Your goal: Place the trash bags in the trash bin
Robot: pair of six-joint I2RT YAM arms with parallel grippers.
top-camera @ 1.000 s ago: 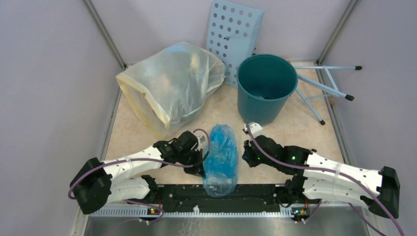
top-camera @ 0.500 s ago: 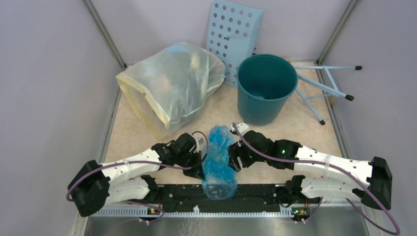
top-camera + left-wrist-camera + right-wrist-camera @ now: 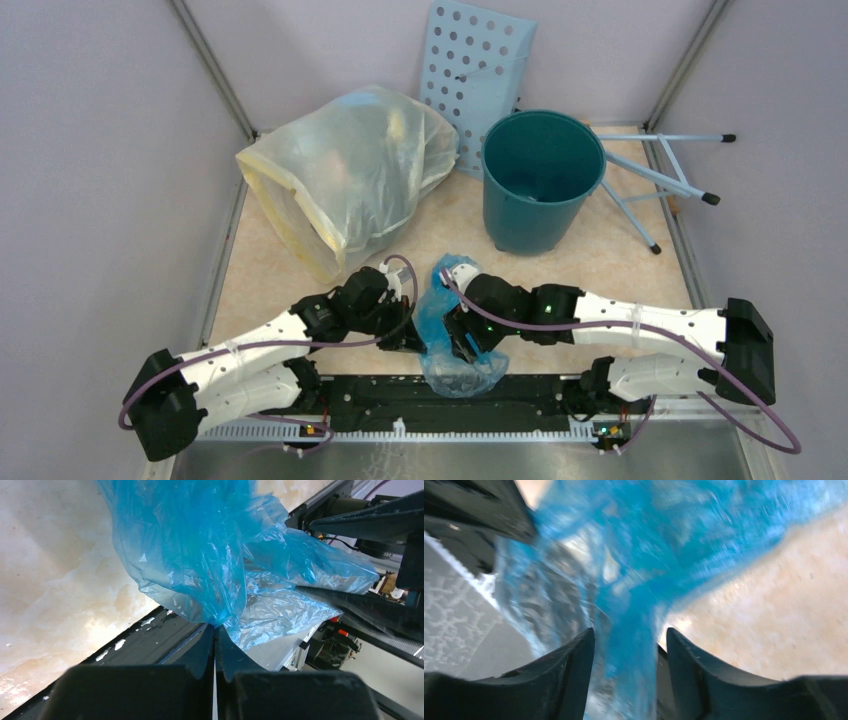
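The light-blue trash bag [image 3: 440, 320] lies crumpled at the table's near edge between my two arms. My left gripper [image 3: 408, 335] is shut on its left edge; in the left wrist view the jaws [image 3: 215, 630] pinch a fold of the trash bag [image 3: 200, 555]. My right gripper [image 3: 462, 335] is open and pushed into the bag from the right; in the blurred right wrist view a strand of the trash bag [image 3: 634, 645] runs between its spread fingers [image 3: 574, 665]. The dark-teal trash bin [image 3: 540, 180] stands upright at the back right, apart from both grippers.
A large whitish translucent bag [image 3: 350, 175] with yellowish edges lies at the back left. A pale-blue perforated panel [image 3: 475, 70] leans on the back wall. A light-blue metal stand [image 3: 660, 170] lies right of the bin. A black rail [image 3: 520, 395] runs along the near edge.
My right gripper has moved left into the blue bag, its near end now spreading wider to the right. My left gripper has stayed shut on the bag's left edge, shifting slightly.
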